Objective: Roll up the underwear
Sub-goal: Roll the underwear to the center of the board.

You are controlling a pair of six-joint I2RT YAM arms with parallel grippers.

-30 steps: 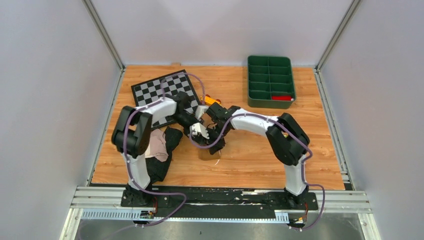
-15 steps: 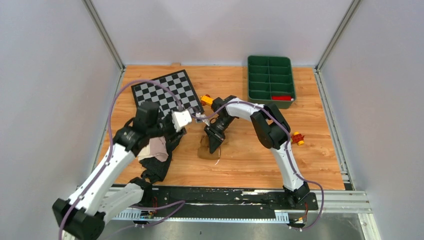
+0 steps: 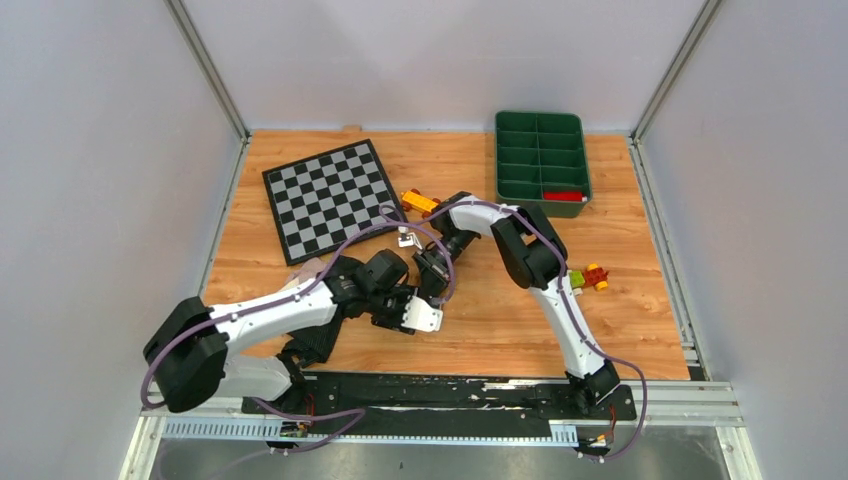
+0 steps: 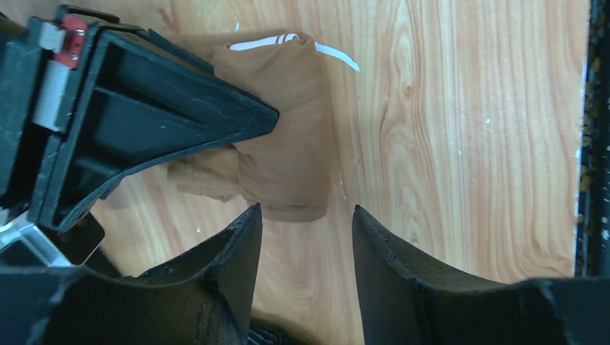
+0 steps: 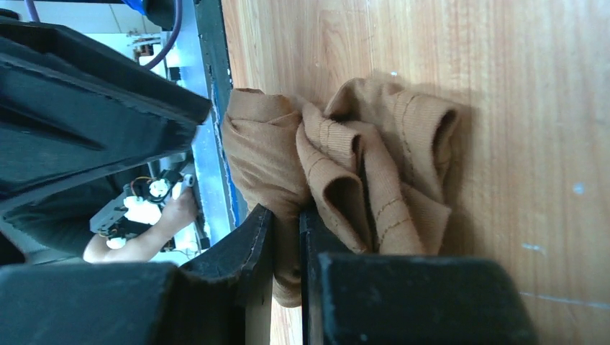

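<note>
One tan underwear [image 4: 288, 144] lies bunched on the table [image 4: 467, 144], centre front. Right gripper [image 5: 286, 219]: jaws nearly together, pinching one fold of it. Left gripper [image 4: 306, 215]: jaws spread, empty, at its edge. One black underwear [image 3: 318, 343] is partly under the left arm [image 3: 270, 310]. One checkerboard mat [image 3: 330, 195], one green tray [image 3: 500, 160].

We observe a wooden table [image 3: 620, 330] with light-brown grain, enclosed by plain pale grey walls [image 3: 430, 60] at left, rear and right. Aluminium posts [image 3: 205, 65] rise at both rear corners. A metal rail [image 3: 690, 400] runs along the table's near edge. Lighting is even and diffuse.
</note>
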